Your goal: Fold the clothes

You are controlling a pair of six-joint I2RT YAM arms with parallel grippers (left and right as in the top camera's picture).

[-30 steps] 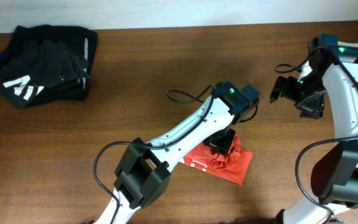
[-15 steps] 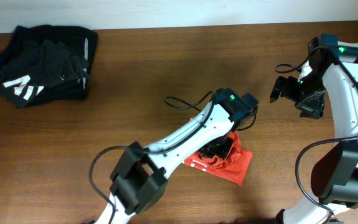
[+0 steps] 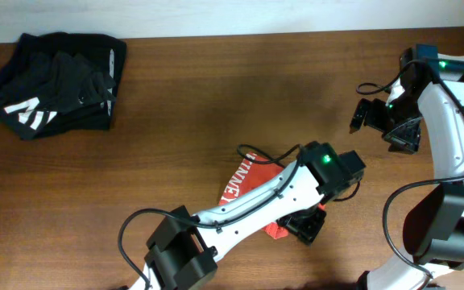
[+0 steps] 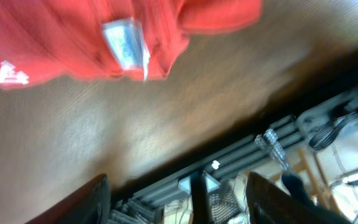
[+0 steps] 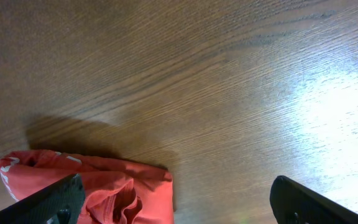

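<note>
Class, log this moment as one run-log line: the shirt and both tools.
shirt: red T-shirt rumpled on table, partly under left arm | left tool: open, empty | right tool: open, empty, apart from shirt

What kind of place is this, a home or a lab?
Probably a robotics lab bench: two robot arms at a wooden table, a red T-shirt and black garments on it, metal framing and cables past its edge.

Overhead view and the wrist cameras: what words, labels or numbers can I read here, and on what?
"WINNE": white print on the red-orange T-shirt; the rest is covered and the reading is uncertain.
Neck label: too blurred to read.
Black garments: white stripes only, no readable text.
</note>
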